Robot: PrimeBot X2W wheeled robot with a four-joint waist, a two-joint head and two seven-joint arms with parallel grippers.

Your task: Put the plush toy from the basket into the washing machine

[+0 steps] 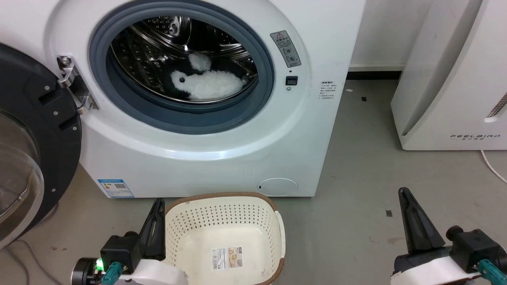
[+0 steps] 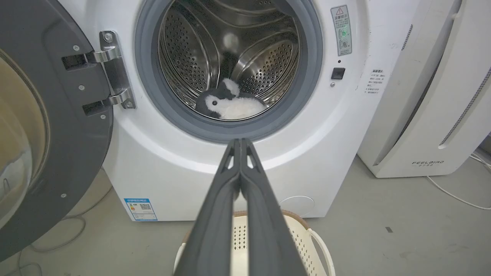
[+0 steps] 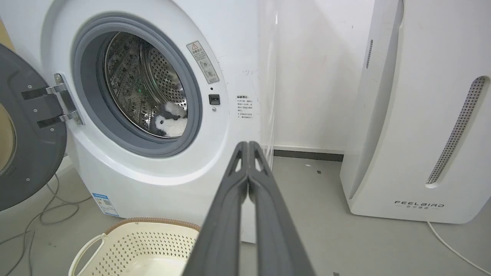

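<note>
The plush toy (image 1: 208, 84) is lying on the bottom of the steel drum (image 1: 158, 47) inside the washing machine (image 1: 206, 158), white belly showing, behind the grey gasket (image 1: 190, 118). The dark door (image 1: 23, 138) is hanging wide open at the left. The basket (image 1: 222, 215) is sitting on the floor (image 1: 356, 178) near the machine's front, its barcode sticker (image 1: 227, 258) showing on the inside bottom. The left pincer (image 1: 160, 202) is hovering just beside the basket's left rim, fingers pressed together, closed on nothing. The right pincer (image 1: 404, 193) is hovering well right of the basket, likewise closed and empty. A white FEELBIRD appliance (image 1: 447, 79) is standing at the far right.
</note>
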